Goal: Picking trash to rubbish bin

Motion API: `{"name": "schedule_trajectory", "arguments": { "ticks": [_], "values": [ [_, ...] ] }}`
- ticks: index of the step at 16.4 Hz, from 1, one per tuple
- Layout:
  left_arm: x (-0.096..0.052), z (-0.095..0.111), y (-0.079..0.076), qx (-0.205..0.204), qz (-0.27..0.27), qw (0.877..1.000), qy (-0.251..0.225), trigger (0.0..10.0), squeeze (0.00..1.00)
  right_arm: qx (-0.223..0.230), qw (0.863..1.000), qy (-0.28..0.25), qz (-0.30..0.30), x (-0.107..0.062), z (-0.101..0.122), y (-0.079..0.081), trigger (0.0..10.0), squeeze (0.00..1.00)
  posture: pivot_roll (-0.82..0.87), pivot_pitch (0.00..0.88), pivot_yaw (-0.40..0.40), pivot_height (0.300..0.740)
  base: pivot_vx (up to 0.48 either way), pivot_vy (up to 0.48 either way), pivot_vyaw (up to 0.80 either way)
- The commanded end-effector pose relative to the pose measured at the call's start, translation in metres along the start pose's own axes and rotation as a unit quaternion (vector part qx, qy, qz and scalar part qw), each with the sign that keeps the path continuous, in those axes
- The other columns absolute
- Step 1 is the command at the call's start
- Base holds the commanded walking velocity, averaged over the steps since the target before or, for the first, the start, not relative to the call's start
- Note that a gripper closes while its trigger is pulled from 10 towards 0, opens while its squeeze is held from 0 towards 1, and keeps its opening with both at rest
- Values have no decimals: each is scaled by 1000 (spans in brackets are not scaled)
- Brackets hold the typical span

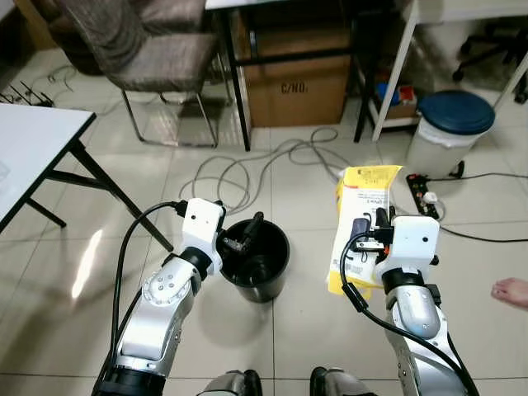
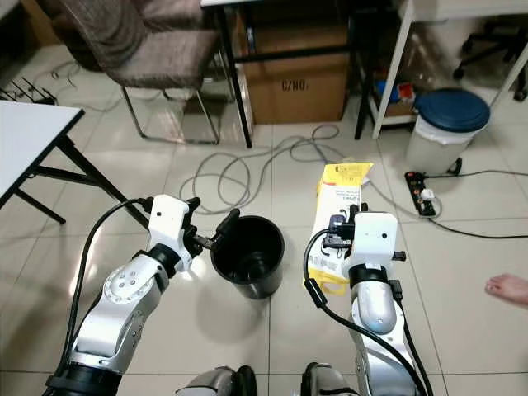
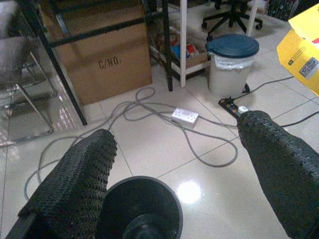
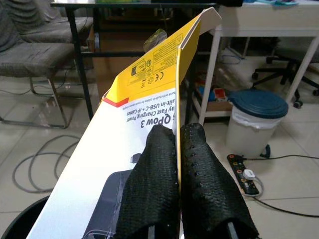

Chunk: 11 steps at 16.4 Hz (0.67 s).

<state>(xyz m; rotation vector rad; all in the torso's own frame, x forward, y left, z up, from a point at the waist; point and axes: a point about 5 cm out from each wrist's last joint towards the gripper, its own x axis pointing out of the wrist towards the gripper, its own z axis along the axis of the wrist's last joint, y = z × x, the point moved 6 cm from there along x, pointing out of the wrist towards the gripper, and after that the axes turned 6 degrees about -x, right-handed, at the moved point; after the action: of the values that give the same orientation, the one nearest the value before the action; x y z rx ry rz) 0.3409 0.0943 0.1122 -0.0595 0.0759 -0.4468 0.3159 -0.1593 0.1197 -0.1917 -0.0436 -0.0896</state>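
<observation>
Right claw (image 4: 178,174) clamped on yellow box (image 4: 124,144)

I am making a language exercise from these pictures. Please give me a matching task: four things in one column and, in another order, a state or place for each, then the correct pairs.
Things:
1. yellow box
2. black bucket
3. left gripper
4. white bin

States or places:
A. open, above the bucket
B. on the floor between the two arms
C. pinched by the right gripper
D. closed with a blue lid

Pairs: 1-C, 2-B, 3-A, 4-D
</observation>
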Motion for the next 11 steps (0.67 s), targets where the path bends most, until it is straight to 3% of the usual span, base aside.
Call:
{"name": "schedule_trajectory", "arguments": {
  "ticks": [1,7,11],
  "values": [
    [-3,-4,6,-1,9,1000,6,10000,0,0,1000,-1,5,-1,0,3,10000,0,-45,158,110,740,0,0,0],
    [-3,-5,6,11,8,1000,7,10000,0,-3,1000,-3,5,-2,0,4,10000,0,-48,158,112,740,242,302,0],
    [-3,-4,7,7,8,1000,2,10000,0,-3,1000,-3,6,-2,0,4,10000,0,-47,157,112,740,0,0,0]
  ]
}}
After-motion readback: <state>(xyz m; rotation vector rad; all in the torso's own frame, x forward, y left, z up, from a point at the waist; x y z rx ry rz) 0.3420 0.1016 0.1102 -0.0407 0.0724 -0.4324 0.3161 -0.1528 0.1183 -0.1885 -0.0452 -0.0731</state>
